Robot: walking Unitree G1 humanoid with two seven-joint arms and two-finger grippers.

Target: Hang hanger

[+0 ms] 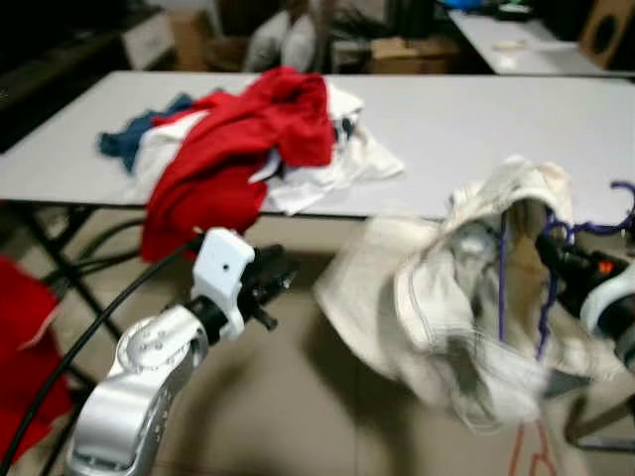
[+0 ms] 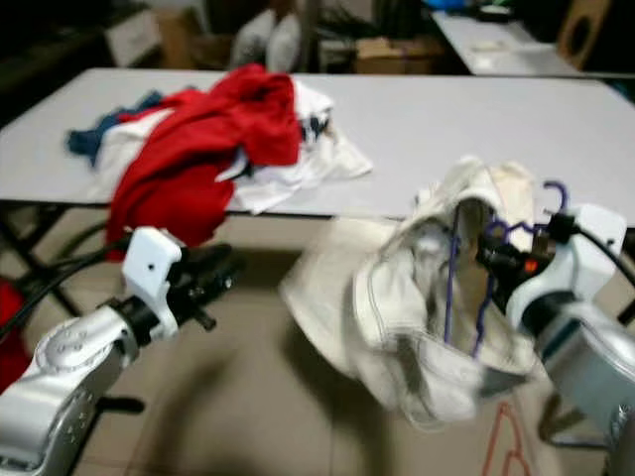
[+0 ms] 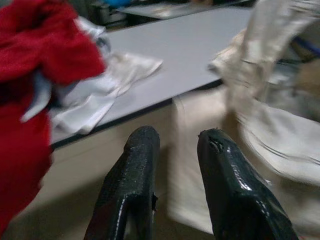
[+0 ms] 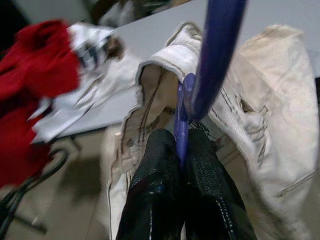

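While the right gripper (image 4: 181, 150) is clenched on the purple hanger (image 4: 212, 55), a cream jacket (image 1: 446, 297) hangs draped on that hanger, held in the air in front of the grey desk (image 1: 466, 129). The left gripper (image 3: 175, 185) hovers nearby over the floor with its fingers parted and grasping nothing. A heap of red and white clothes (image 1: 248, 139) lies on the desk. The garment looks loaded, but no rail is in sight, so the hanging itself seems left to do

Cream jacket (image 2: 397, 317) on purple hanger (image 2: 466, 288)
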